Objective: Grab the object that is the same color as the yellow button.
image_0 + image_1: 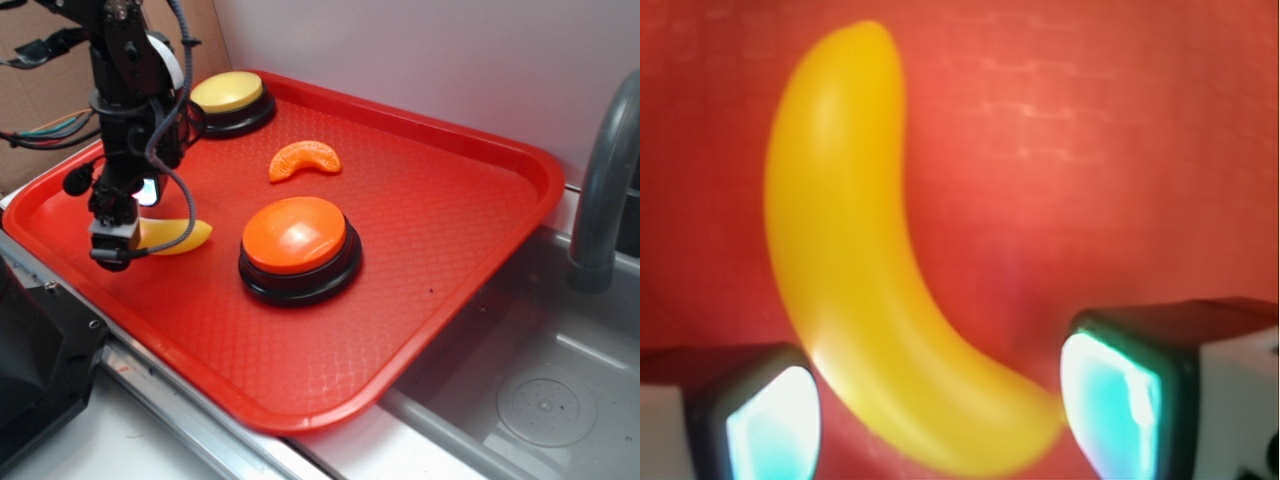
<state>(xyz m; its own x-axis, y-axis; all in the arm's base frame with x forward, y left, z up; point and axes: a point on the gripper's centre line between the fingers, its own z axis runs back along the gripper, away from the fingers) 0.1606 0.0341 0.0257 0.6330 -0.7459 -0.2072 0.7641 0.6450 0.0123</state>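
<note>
Hanging low over the left part of a red tray (450,200), a black robot arm (130,90) points its pincer (113,245) straight down at a yellow banana (180,237). The banana lies flat on the tray, its near end under the pincer and its far end pointing right toward an orange button (296,240) that sits near the tray's middle. A yellow button (228,95) with a black base stands in the tray's far left corner, well apart from the banana. Between the two buttons, closer to the yellow one, lies an orange segment toy (304,160). In the wrist view the banana (860,290) fills the frame, curving from the top down to the lower right, with the pincer (940,410) spread open around its lower end. One finger (770,415) shows at the lower left just beside the banana, the other finger (1130,385) at the lower right by its tip; whether either touches it cannot be told. Right of the tray is a grey sink (530,390) with a grey tap (600,180).
</note>
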